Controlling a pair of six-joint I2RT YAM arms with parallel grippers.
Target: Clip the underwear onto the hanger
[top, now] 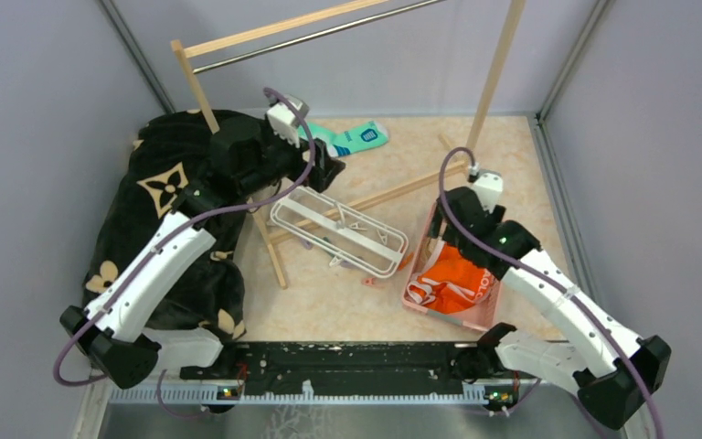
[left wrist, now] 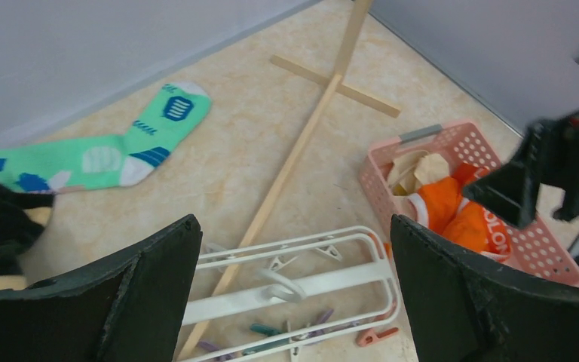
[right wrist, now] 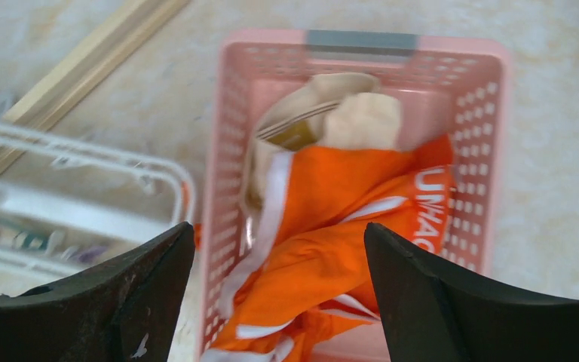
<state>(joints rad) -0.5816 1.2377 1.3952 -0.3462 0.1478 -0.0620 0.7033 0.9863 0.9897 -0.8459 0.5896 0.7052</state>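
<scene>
Both claws stand wide, holding nothing. The right gripper point(right wrist: 275, 234) hangs over the underwear point(right wrist: 332, 226), which lies crumpled in the pink basket point(right wrist: 490, 151) against a beige cloth point(right wrist: 362, 121). Its near folds are cut off by the frame edge, and its waistband lettering, only partly readable, runs along one basket wall. The left gripper point(left wrist: 294, 226) hovers above the hanger point(left wrist: 309, 283), which lies flat with its long axis slanting toward the basket. The clips point(left wrist: 301, 332) are partly cut off.

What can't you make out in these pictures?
- The underwear: waistband lettering partly folded away, right wrist view; in the top view, the right arm covers part.
- The hanger: near side behind fingers of the left gripper, left wrist view; blurred in right wrist view.
- The beige cloth: mostly buried under the underwear.
</scene>
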